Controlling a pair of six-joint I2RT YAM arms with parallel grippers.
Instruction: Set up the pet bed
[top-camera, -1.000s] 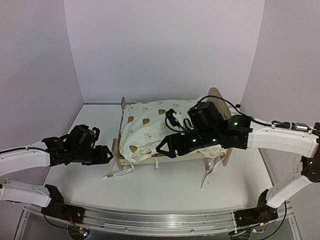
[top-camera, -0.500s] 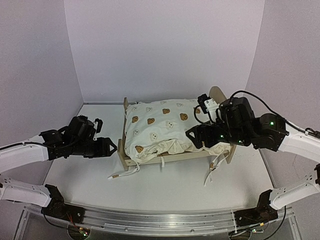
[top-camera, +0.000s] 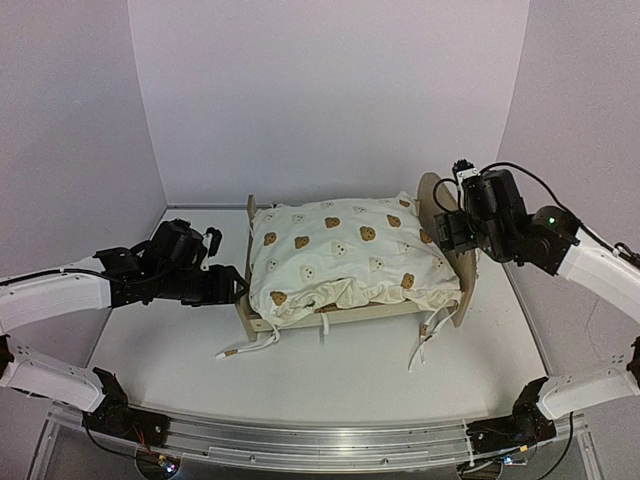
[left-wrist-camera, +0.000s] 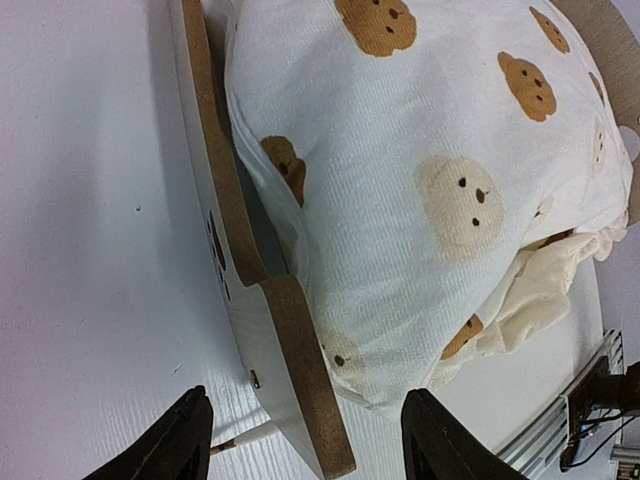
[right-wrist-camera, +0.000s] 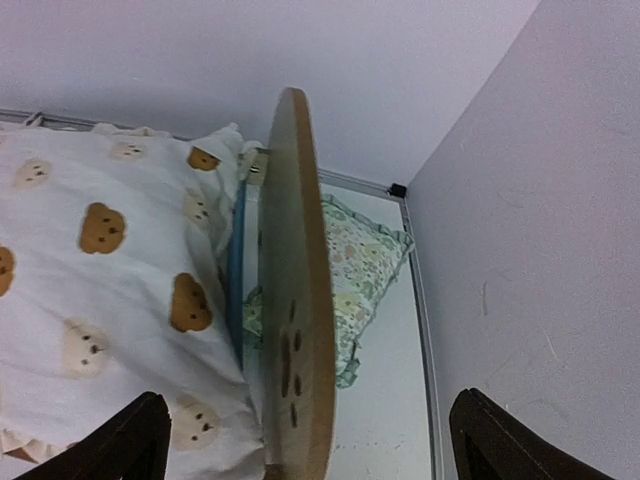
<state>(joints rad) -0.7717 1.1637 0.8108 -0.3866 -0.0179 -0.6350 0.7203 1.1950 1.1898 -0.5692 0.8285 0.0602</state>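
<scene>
Top external view: your small light plywood pet bed (top-camera: 432, 196) with the paw-print cutout stands mid-desk between both grippers, a cream bear-print ruffled quilt (top-camera: 340, 250) draped over it.

Your left gripper (top-camera: 230, 288) is open and holds nothing. The low footboard (left-wrist-camera: 225, 200) has its edge just ahead, in line between the fingers and apart from both. Bare white desk (top-camera: 330, 380) lies to that gripper's outer side and on your side of the bed.

Your right gripper (top-camera: 447, 228) is spread wide and empty, with the tall rounded headboard (right-wrist-camera: 295, 300) edge-on straight ahead. To the right of that edge a small green-patterned pillow (right-wrist-camera: 365, 265) lies on the desk. The side wall (right-wrist-camera: 540, 250) is near beyond it, so room is tight there.

A second ago the right gripper hung low over the quilt's near side. It has since drawn back to the headboard, and the left has moved closer to the footboard.
</scene>
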